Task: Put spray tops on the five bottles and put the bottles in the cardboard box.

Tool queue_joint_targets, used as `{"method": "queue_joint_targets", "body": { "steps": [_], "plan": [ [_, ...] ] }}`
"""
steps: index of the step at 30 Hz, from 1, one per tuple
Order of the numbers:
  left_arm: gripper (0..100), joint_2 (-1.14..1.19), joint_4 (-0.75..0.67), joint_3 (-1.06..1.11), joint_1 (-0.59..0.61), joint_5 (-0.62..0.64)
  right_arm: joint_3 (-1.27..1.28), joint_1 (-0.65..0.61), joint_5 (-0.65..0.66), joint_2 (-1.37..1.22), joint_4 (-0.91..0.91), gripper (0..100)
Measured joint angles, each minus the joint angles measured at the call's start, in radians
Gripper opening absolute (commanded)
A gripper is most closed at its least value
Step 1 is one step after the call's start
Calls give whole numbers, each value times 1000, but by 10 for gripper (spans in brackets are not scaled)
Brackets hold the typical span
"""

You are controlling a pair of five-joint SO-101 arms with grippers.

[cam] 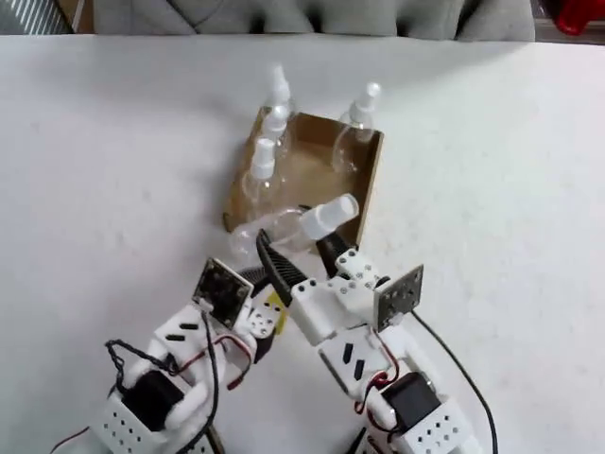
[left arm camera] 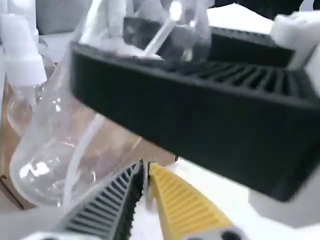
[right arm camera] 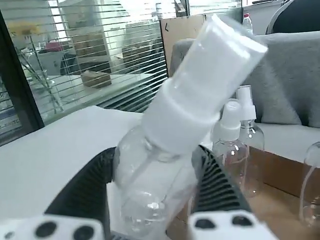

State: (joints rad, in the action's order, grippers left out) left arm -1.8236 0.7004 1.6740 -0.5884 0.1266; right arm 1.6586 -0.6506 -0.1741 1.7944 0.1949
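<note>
the right hand clamps the last bottle by its clear body, spray top fitted and tilted upward, at the near wall of the cardboard box. the hold looks meant for lowering it in beside the four capped bottles standing there. the right arm stretches forward low over the worktop. the left hand, fingers pressed together and empty, sits tucked just behind.

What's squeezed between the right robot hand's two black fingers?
A tilted clear bottle with its white spray top on sits there, seen in the right wrist view.
</note>
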Motion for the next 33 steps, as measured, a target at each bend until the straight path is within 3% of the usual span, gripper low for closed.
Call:
{"method": "queue_joint_targets", "body": {
  "steps": [7, 13, 21, 33],
  "plan": [
    [20, 0, 52, 0, 23, -35, 0, 120, 23, -2, -15, 15],
    [20, 0, 123, 8, 184, -169, 0, 135, 100, -89, -89, 15],
    [20, 0, 216, 8, 471, -183, -97, 203, 100, -454, -307, 15],
    [20, 0, 322, 20, 549, -184, -195, 288, 215, -961, -592, 15]
  ]
}}
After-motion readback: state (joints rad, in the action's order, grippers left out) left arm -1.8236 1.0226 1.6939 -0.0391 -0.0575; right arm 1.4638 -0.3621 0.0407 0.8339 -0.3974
